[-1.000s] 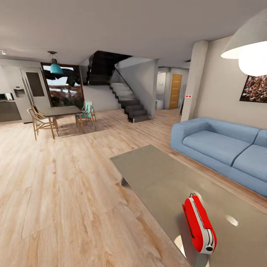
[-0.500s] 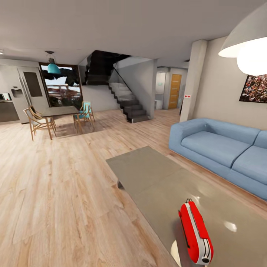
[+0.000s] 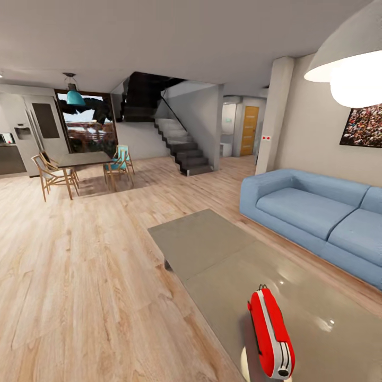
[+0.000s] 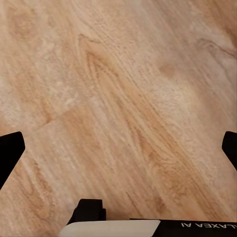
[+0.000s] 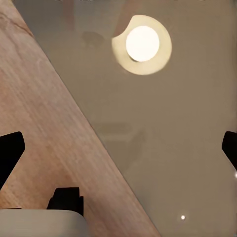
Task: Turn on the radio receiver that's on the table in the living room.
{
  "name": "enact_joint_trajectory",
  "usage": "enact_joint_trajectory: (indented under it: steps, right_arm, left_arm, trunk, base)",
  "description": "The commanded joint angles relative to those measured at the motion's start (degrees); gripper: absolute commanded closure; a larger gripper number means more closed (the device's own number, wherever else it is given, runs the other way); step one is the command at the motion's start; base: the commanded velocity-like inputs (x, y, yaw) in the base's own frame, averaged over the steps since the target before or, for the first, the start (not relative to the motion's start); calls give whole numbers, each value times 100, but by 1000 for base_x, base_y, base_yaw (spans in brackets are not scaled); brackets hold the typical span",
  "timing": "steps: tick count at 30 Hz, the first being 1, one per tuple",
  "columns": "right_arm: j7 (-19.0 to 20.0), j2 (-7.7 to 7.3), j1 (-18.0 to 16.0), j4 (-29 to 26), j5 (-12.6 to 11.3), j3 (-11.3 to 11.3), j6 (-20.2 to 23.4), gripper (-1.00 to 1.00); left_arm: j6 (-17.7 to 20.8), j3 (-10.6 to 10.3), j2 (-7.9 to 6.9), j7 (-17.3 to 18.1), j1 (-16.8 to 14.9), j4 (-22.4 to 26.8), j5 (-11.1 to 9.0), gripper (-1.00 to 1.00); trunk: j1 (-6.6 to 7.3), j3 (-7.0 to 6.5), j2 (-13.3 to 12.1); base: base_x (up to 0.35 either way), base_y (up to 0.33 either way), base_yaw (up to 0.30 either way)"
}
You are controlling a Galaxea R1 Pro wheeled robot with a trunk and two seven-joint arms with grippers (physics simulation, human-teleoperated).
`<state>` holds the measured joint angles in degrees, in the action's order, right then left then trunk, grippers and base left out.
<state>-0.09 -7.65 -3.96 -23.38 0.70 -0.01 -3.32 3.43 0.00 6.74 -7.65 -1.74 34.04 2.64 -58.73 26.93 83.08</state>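
Where frame cuts it, radio receiver [image 3: 270, 339], table [image 3: 212, 249]

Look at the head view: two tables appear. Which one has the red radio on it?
The large low grey coffee table beside the blue sofa carries the radio receiver. The dark dining table, ringed by chairs, stands far off.

We're inside a home here, open-plan: a blue sofa [image 3: 313, 215] beside a low grey coffee table [image 3: 223, 254], plank floor [image 3: 79, 276] throughout, dining table with chairs [image 3: 79, 167] further back, a staircase [image 3: 183, 146], pendant lamp [image 3: 350, 63] glowing overhead.
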Motion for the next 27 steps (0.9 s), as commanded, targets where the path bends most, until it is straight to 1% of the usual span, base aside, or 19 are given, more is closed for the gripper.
enact_joint_trajectory:
  steps: [1,12,18,21,22,23,26,27]
  right_arm:
    - [0,0,0,0,0,0,-1,-100]
    - [0,0,-3,0,6,-1,-2,-100]
    - [17,-21,0,-89,19,17,15,-100]
    - [40,11,0,-472,60,35,77,-100]
    - [41,20,-2,-693,88,39,116,-100]
    - [46,24,-3,-1168,119,40,248,-100]
    - [50,25,-4,-1700,132,38,444,-100]
    - [51,26,-6,-1987,135,37,560,-100]
  left_arm:
    - [0,0,1,0,-1,-1,0,-100]
    - [0,0,0,0,-2,-3,0,-100]
    - [0,0,-6,-6,-1,1,0,-100]
    - [0,0,-6,-6,0,-2,0,-100]
    - [0,0,-6,-4,0,0,0,-100]
    - [0,0,-6,-1,-1,1,0,-100]
    - [0,0,-6,0,-1,-1,0,-100]
    - [0,0,-6,0,-1,0,0,-100]
  trunk:
    - [0,0,0]
    - [0,0,0]
    - [0,0,0]
    - [0,0,0]
    - [0,0,0]
    - [0,0,0]
    - [0,0,0]
    - [0,0,0]
  base:
    - [0,-6,0]
    - [0,0,0]
    - [0,0,0]
    - [0,0,0]
    - [0,0,0]
    - [0,0,0]
    - [0,0,0]
    - [0,0,0]
